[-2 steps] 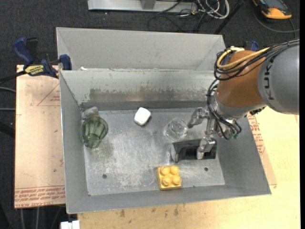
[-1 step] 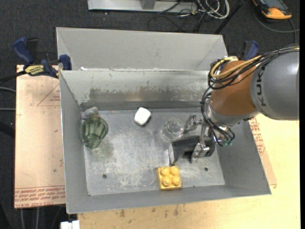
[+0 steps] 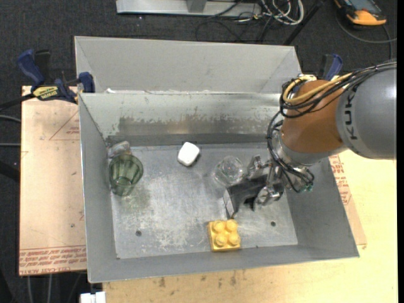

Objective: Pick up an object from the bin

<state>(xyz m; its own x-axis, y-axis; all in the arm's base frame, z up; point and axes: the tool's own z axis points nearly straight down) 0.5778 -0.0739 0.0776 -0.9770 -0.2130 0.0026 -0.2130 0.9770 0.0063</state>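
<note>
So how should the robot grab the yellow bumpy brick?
Probably straight down from above, pinching the yellow brick across two opposite flat side walls. It lies flat with its studs up, and the bumpy top gives no hold. The bin floor to its left and right is bare, so there is room on those sides.

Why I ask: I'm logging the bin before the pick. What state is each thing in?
Green see-through vessel: seems to lie on its side, alone at the left of the bin.
White block: resting free near the back.
Clear vessel: close by the pincer; upright or tipped, cannot tell.
Yellow studded brick: flat, studs up, at the front.
Pincer: down between clear vessel and brick.
</note>
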